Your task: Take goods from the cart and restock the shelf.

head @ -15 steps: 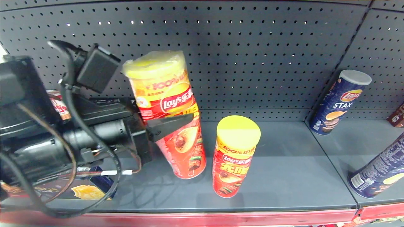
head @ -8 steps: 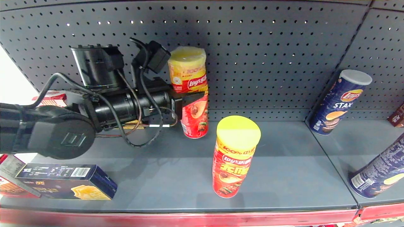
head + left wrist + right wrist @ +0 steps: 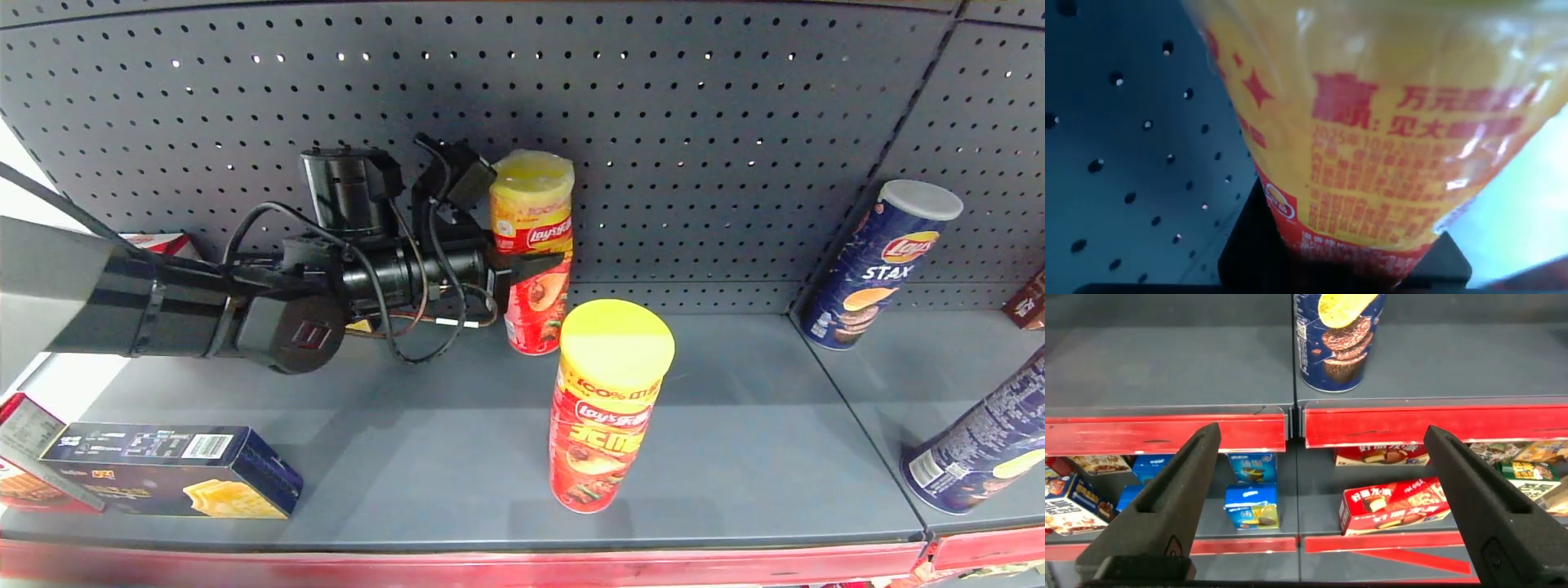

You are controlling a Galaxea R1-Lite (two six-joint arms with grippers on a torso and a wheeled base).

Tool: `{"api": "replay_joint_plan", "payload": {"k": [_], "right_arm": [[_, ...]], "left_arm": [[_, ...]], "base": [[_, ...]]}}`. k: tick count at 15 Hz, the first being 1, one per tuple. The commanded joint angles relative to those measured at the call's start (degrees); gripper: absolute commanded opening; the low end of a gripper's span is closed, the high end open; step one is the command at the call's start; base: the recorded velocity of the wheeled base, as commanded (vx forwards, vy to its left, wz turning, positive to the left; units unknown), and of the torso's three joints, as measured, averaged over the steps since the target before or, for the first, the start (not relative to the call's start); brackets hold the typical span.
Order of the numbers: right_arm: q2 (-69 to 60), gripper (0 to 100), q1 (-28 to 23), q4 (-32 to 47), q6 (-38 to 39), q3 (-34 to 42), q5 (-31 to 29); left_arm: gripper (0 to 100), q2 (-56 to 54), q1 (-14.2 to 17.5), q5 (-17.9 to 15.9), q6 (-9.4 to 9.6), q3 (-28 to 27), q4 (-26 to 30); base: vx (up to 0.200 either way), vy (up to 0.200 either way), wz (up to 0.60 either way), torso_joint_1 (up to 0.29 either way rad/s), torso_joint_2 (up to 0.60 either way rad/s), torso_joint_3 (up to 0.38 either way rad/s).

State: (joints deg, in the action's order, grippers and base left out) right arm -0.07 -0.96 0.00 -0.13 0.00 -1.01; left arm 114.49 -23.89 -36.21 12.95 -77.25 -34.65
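Observation:
My left gripper [image 3: 535, 265] is shut on a red and yellow chips can [image 3: 531, 237] deep in the shelf, close to the pegboard back wall. The can stands about upright, its base at or just above the grey shelf board [image 3: 735, 441]; I cannot tell if it touches. In the left wrist view the same can [image 3: 1388, 122] sits between dark fingers [image 3: 1249, 245]. A second, matching can [image 3: 608, 408] stands upright in front and slightly right of it, apart. My right gripper [image 3: 1327, 514] is open and holds nothing, facing a blue can [image 3: 1339, 339] on a shelf.
A blue chips can [image 3: 882, 261] stands by the shelf seam at the right, and another blue can [image 3: 971, 445] stands upright nearer the front. A dark blue box [image 3: 171, 472] and a red box [image 3: 24, 457] lie at the front left. Lower shelves hold several boxes [image 3: 1388, 502].
My left arm has carried the red and yellow can from the front left of the shelf back and to the right, up to the pegboard behind the standing can.

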Motion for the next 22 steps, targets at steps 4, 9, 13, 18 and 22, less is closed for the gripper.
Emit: {"api": "replay_joint_plan", "payload": {"k": [4,9,13,18,22], "right_arm": [[0.07,100,0.00,0.00,-0.04,0.00,0.05],[0.07,100,0.08,0.00,-0.04,0.00,-0.04],[0.07,100,0.00,0.00,-0.04,0.00,-0.04],[0.07,100,0.00,0.00,-0.04,0.00,0.05],[0.07,100,0.08,0.00,-0.04,0.00,0.05]], "left_arm": [[0,6.97,-0.19,0.00,1.91,-6.68,-0.07],[0,8.46,-0.19,0.00,2.70,-7.47,-0.16],[0,7.85,-0.54,-0.18,4.46,-6.16,0.02],[0,5.21,-0.63,-1.41,4.37,-5.80,5.03],[0,4.07,-0.80,-1.59,4.02,-4.75,5.91]], "base": [[0.000,0.000,0.00,0.000,0.00,0.000],[0.000,0.000,0.00,0.000,0.00,0.000],[0.000,0.000,0.00,0.000,0.00,0.000],[0.000,0.000,0.00,0.000,0.00,0.000],[0.000,0.000,0.00,0.000,0.00,0.000]]}}
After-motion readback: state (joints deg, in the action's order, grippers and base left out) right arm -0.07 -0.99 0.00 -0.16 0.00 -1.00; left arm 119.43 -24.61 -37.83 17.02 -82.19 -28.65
